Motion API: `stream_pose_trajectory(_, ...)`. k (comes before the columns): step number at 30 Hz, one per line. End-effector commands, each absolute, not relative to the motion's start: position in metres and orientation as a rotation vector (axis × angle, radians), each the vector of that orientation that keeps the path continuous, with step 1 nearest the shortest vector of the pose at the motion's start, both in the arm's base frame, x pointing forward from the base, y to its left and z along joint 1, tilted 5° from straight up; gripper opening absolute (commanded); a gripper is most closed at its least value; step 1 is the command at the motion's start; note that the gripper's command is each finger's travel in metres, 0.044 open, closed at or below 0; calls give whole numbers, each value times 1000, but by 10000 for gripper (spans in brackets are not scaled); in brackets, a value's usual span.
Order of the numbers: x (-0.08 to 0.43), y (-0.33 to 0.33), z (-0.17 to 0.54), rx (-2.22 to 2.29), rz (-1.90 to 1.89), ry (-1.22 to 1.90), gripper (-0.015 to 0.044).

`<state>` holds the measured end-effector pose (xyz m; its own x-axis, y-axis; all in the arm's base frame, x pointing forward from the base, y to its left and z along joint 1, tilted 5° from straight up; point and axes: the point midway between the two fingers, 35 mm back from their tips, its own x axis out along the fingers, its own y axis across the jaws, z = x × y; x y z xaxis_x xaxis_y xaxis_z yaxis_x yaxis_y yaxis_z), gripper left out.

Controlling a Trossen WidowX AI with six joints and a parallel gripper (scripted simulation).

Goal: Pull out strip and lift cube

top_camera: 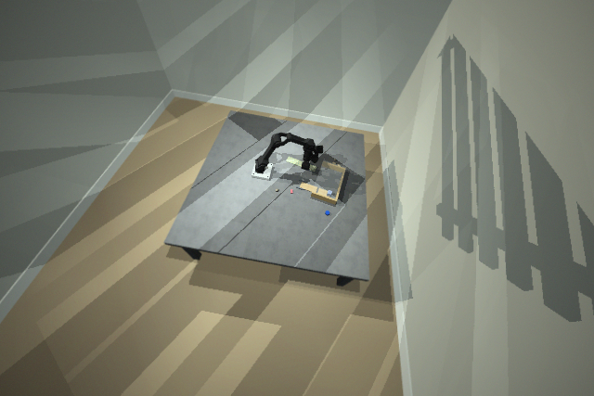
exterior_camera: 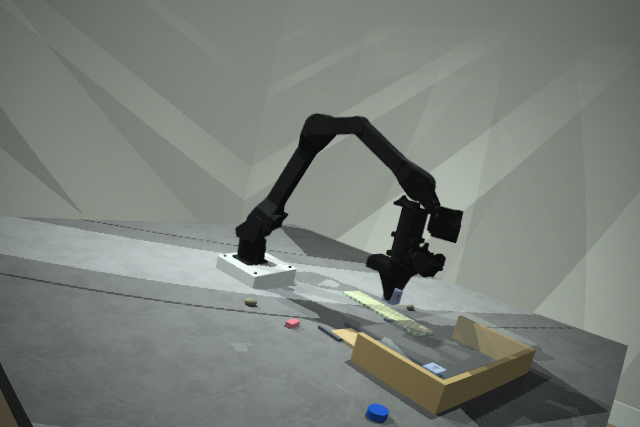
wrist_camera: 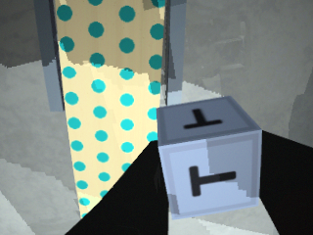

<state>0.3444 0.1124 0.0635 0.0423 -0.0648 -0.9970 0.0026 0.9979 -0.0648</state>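
Nearest in the exterior view, a blue disc (exterior_camera: 377,412) lay on the bench (exterior_camera: 129,350). Behind it stood an open tan tray (exterior_camera: 408,374), with a pale blue block (exterior_camera: 434,368) seen inside it. A red block (exterior_camera: 292,323) and a dark pen-like stick (exterior_camera: 329,332) were seen left of the tray. Farther back, the dotted yellow strip (exterior_camera: 387,312) was stretched out from the tray toward the arm's base (exterior_camera: 255,269). Above the strip's far part, the gripper (exterior_camera: 392,292) was closed on the cube (wrist_camera: 209,160), whose T marks were visible in the wrist view. The cube was held just off the strip (wrist_camera: 108,112), slightly to its side.
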Motion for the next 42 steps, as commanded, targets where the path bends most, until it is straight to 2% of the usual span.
stream_pose_trajectory(1,335,109,67,-45,-55,1516,0)
stream_pose_trajectory(15,289,95,63,-46,-56,1520,0)
stream_pose_trajectory(24,287,97,97,-46,-56,1520,0)
stream_pose_trajectory(42,287,97,98,-46,-56,1520,0)
